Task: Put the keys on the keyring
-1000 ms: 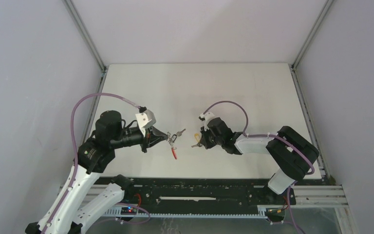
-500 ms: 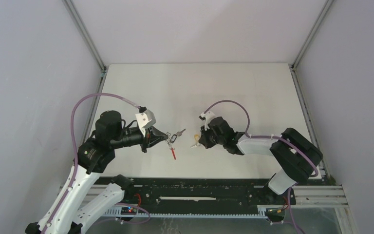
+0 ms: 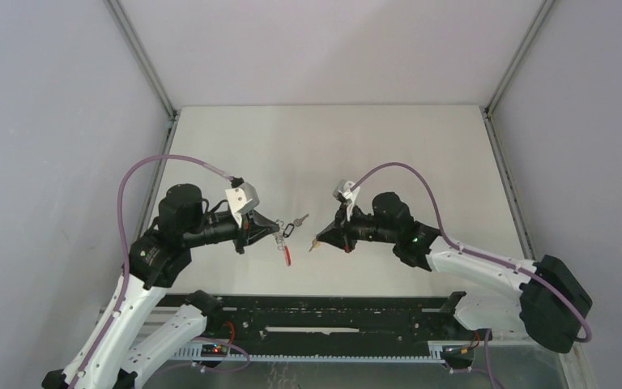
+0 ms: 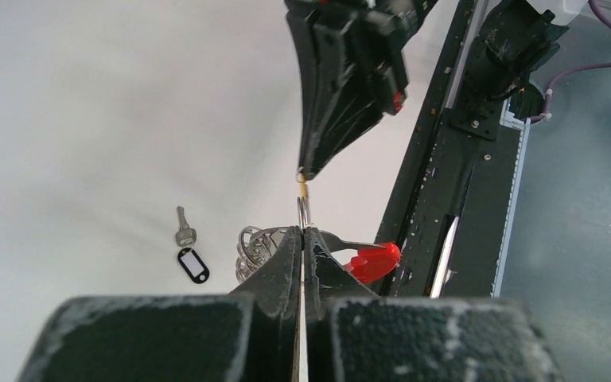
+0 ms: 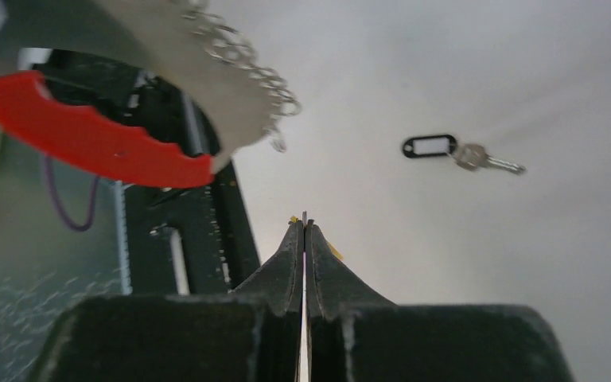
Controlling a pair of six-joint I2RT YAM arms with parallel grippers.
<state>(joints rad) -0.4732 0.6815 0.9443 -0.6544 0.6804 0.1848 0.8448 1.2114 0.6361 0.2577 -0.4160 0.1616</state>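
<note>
The left hand (image 3: 279, 232) pinches the keyring (image 3: 288, 256) by a wire ring (image 4: 304, 213). The right hand (image 3: 318, 240) squeezes the yellow-tag key (image 4: 303, 180) just beside it. The black-tag key (image 4: 187, 253) lies on the tabletop (image 3: 421, 154), clearest from the wrists.

**Your two arms: white shells over black joints.**
You ran a left arm (image 3: 121, 312) and a right arm (image 3: 486, 263) of white links on black motor housings. Each trailed a looping purple cable (image 3: 158, 159). The left wrist carried a white camera block (image 3: 243, 197), a green light (image 3: 415, 241) glowed on the right, and the black fingers (image 4: 274, 270) tapered to points.
</note>
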